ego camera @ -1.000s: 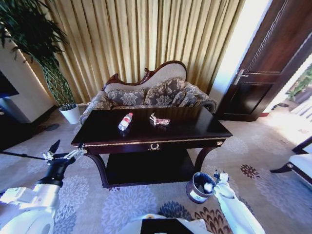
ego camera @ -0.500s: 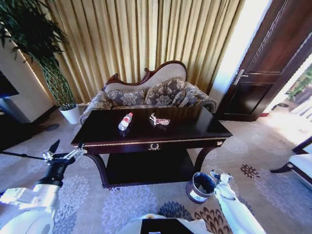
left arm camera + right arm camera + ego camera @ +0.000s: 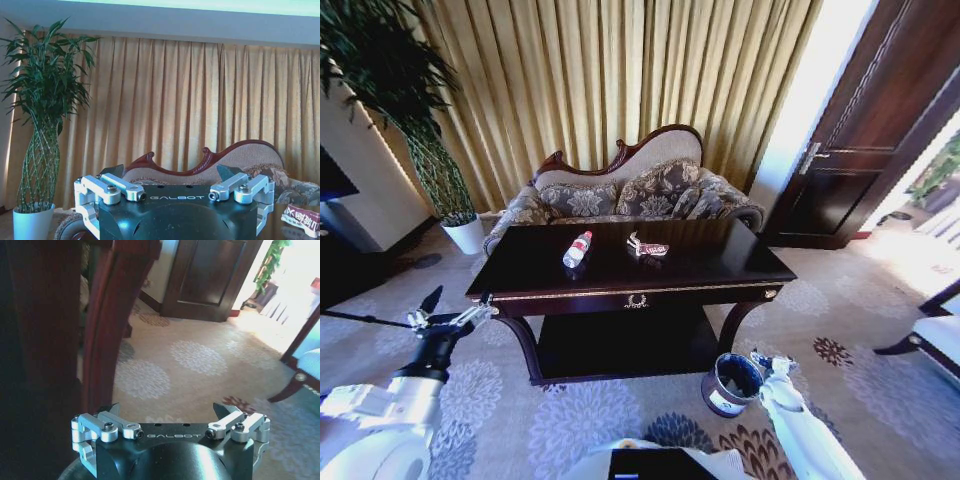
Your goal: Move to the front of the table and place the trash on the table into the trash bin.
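The dark glossy table (image 3: 720, 262) stands straight ahead. On it lie a clear plastic bottle (image 3: 577, 249) with a red cap and a crumpled red-silver wrapper (image 3: 648, 247), which also shows in the left wrist view (image 3: 300, 218). The round dark-brown trash bin (image 3: 728, 385) sits on the carpet by the table's front right leg (image 3: 107, 325). Just right of the bin's rim, my right gripper (image 3: 767, 358) (image 3: 170, 411) hangs open and empty. At the table's front left corner, well above the top, my left gripper (image 3: 459, 301) (image 3: 170, 172) is open and empty too.
A patterned sofa (image 3: 620, 195) stands behind the table before gold curtains. A tall plant in a white pot (image 3: 466, 235) is at the back left. A dark door (image 3: 860, 150) is at the right, and a chair (image 3: 940, 335) at the far right edge.
My right gripper has shifted slightly left at the bin's rim. A small white patch seen at the bin's mouth a second ago is gone. The left arm has not moved.
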